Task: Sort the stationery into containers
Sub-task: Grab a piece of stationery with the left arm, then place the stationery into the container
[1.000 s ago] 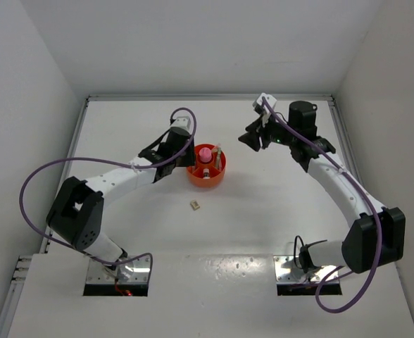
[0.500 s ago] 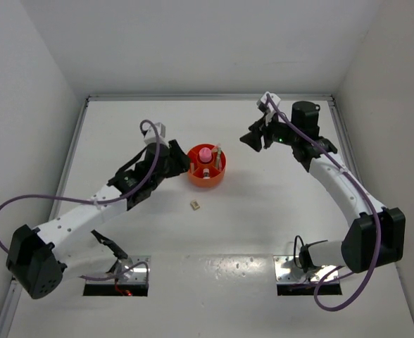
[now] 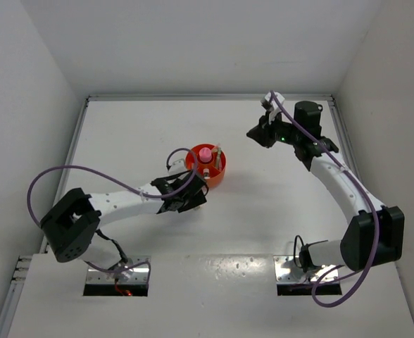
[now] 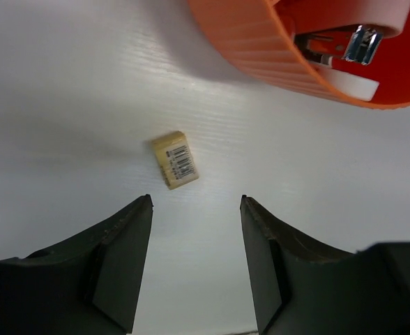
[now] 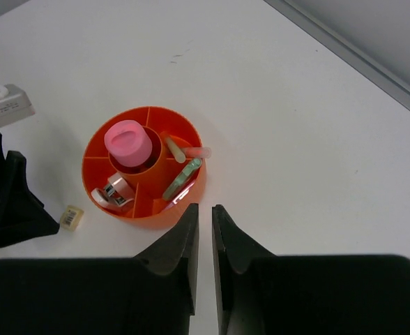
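The left claw [image 4: 195, 202] has swung to the near side of the orange organiser [image 3: 208, 182] and now hangs open over the beige block [image 4: 175, 160] lying beside it near the middle of the table [image 3: 277, 218], probably the last loose piece; the right claw [image 5: 203, 208] is closed, empty.

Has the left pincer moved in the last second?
Yes. In the top view the left pincer has swung from left of the orange organiser to its near side, now open over the beige block.
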Tool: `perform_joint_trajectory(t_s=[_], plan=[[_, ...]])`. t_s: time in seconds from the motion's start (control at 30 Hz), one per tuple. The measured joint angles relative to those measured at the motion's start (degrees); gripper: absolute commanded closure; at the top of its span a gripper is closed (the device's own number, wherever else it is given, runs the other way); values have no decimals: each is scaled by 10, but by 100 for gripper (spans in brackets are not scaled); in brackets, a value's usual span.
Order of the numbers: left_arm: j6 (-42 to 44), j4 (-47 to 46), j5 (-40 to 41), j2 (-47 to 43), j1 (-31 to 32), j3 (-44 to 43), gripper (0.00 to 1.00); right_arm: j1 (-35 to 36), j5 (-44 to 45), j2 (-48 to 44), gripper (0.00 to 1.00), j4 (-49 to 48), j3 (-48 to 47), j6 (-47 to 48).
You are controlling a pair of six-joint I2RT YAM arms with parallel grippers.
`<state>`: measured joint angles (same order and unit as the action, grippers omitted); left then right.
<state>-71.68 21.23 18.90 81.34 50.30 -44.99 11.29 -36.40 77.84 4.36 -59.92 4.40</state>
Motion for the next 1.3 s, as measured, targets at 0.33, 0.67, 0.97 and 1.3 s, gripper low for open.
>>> perform_joint_trajectory(t_s=[0.33, 0.67, 0.97, 1.3], plan=[[-56, 50, 58, 117, 22, -74, 48, -11, 0, 0, 85, -1, 0, -11], [-83, 74, 102, 159, 33, -86, 57, -23, -2, 0, 85, -5, 0, -18], [-86, 86, 114, 163, 40, -98, 83, -33, -12, 0, 85, -9, 0, -26], [-29, 154, 195, -7, 32, -198, 83, -35, -36, 0, 100, -6, 0, -28]])
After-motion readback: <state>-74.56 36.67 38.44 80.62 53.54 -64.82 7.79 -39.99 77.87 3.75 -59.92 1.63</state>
